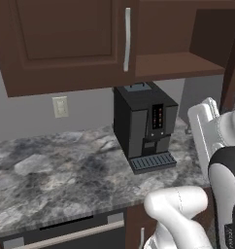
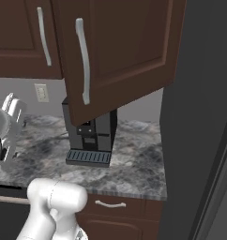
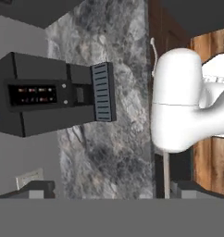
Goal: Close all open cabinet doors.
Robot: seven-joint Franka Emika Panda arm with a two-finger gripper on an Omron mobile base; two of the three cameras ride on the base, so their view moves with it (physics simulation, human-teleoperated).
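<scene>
One tall dark-brown cabinet door stands swung open over the counter, its long silver handle facing me. Behind it the cabinet's bare shelf is exposed. The neighbouring door on the left is shut, with its bar handle next to the opening. My gripper is open, its two dark fingertips wide apart with nothing between them. It looks down at the counter. The white hand hangs below the open cabinet, right of the coffee machine and apart from both doors.
A black coffee machine stands on the grey marble counter under the open cabinet. A wall outlet sits to its left. A tall dark panel bounds the counter on the right. Base cabinets and a dishwasher front lie below.
</scene>
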